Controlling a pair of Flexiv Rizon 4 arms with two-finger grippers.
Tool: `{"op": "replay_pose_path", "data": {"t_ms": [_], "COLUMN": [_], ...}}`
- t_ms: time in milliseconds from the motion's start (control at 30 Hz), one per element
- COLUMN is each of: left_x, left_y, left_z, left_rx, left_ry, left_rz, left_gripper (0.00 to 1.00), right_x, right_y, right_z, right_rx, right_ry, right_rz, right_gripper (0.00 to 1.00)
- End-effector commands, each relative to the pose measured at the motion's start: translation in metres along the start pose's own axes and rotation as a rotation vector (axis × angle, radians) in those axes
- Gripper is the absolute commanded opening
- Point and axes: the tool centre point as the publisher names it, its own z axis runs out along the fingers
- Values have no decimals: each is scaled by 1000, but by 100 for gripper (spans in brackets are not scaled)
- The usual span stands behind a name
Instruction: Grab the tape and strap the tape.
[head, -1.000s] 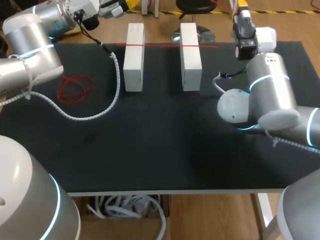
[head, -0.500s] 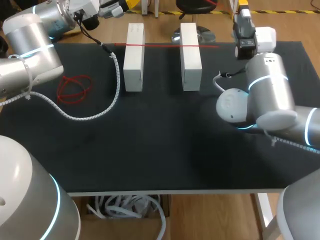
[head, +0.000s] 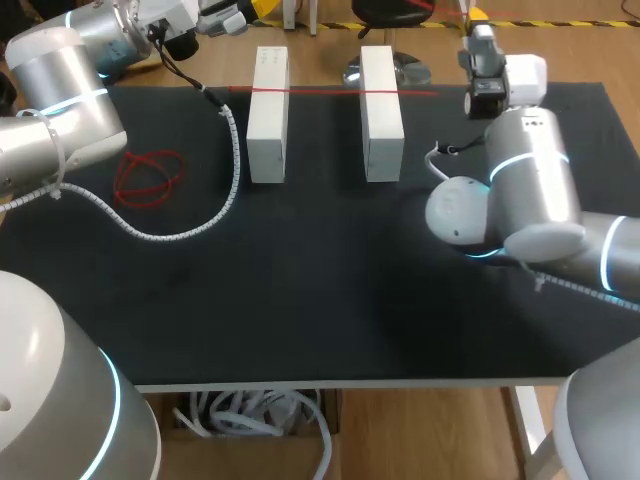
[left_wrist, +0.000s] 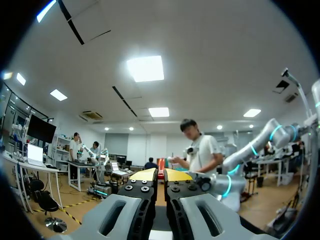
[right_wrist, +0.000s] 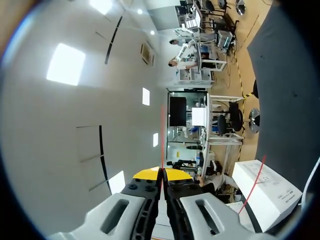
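A black bench (head: 300, 300) carries two white blocks (head: 268, 115) side by side, apart, toward twelve o'clock. A loose red tangle of cord (head: 148, 175) lies near ten o'clock.

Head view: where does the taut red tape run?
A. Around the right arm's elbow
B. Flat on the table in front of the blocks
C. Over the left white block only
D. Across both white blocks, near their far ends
D: the red tape makes one straight line crossing the left white block and the right white block near their far ends.
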Motion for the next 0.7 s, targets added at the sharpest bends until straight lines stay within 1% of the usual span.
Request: {"op": "replay_pose_path", "data": {"t_ms": [33,700], "left_x": [0,0], "left_y": [0,0], "left_z": [0,0], "left_rx": [1,1], "left_ry": [-2,-2], "left_rz": [1,1], "left_gripper": [0,0], "right_x": [0,0], "right_y": [-3,-4], "right_z": [2,-4], "right_rx": [-8,0], "right_ry": [2,-4], "right_rz": [-2,-27], "right_gripper": [0,0]}}
